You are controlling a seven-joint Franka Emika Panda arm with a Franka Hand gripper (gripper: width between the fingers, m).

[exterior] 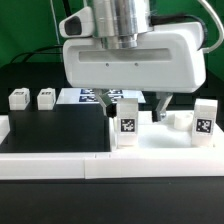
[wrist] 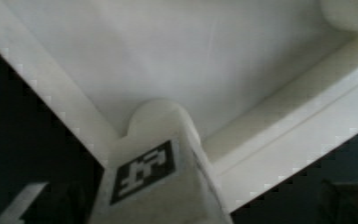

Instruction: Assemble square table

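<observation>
Nearest, the square tabletop slab [exterior: 165,143] lies on the black table [exterior: 55,125], with a tagged leg [exterior: 127,126] upright on it and a second leg [exterior: 203,126] upright toward the exterior view's right. The gripper [exterior: 137,106] hangs over the tagged leg, jaws wide, gripping nothing. Farther back, a loose leg [exterior: 18,98] and another loose leg [exterior: 46,97] wait near the marker board [exterior: 95,96], so about half the legs seem placed; how firmly they sit, I cannot tell.

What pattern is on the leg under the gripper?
White leg with a black-and-white square tag; clearest in the wrist view.

Probably a robotics lab — tagged marker board [exterior: 88,97], black table [exterior: 50,135], green backdrop [exterior: 25,25].
</observation>
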